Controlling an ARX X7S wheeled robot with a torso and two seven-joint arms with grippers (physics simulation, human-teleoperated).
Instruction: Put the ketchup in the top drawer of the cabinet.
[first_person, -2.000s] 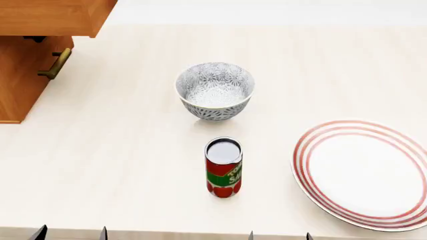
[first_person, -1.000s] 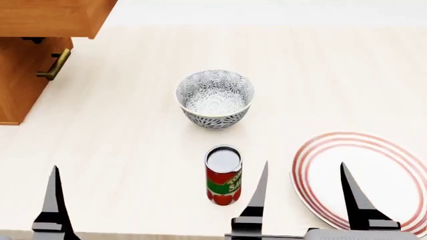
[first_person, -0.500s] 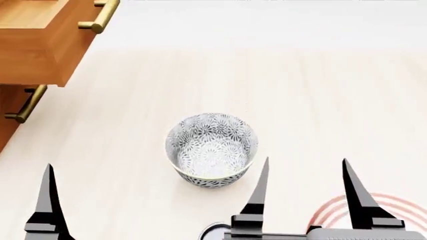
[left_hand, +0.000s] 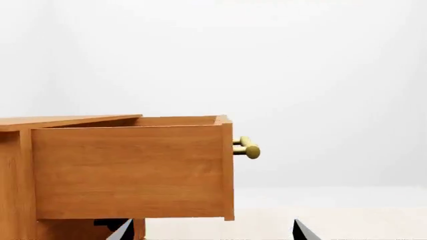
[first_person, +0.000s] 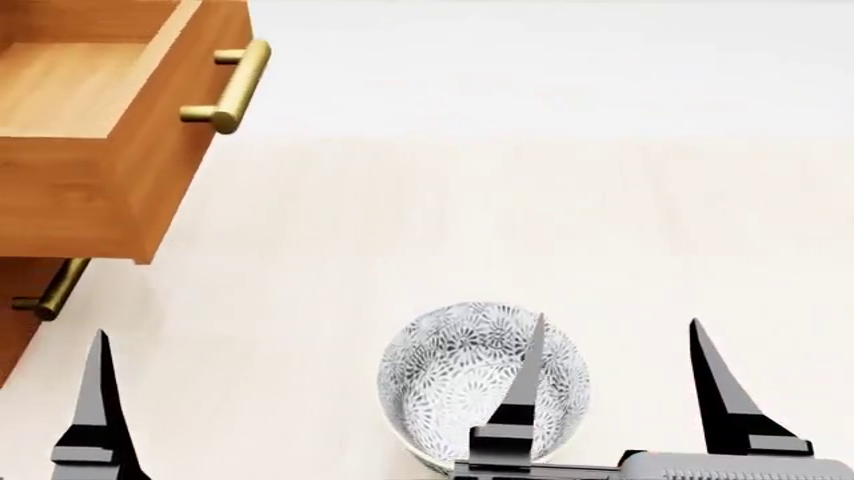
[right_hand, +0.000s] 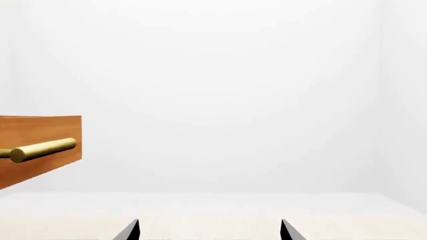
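Note:
The ketchup is out of view in every current frame. The top drawer (first_person: 80, 85) stands pulled out of the cabinet (first_person: 16, 320) at the head view's upper left, its inside bare and its brass handle (first_person: 234, 85) facing right. It also shows in the left wrist view (left_hand: 133, 170) and the right wrist view (right_hand: 40, 150). My left gripper (left_hand: 213, 231) is open and empty; only one of its fingers (first_person: 96, 400) shows in the head view. My right gripper (first_person: 614, 330) is open and empty, raised over the table near its front edge.
A grey-patterned bowl (first_person: 454, 380) stands on the pale table (first_person: 534, 220) at the bottom middle, partly behind my right gripper's left finger. The lower drawer's brass handle (first_person: 54, 288) shows under the open drawer.
The head view has swung up and away: the ketchup and striped plate slid out of the bottom, the bowl moved down the frame, and more of the open drawer came into view. Both grippers rose into view.

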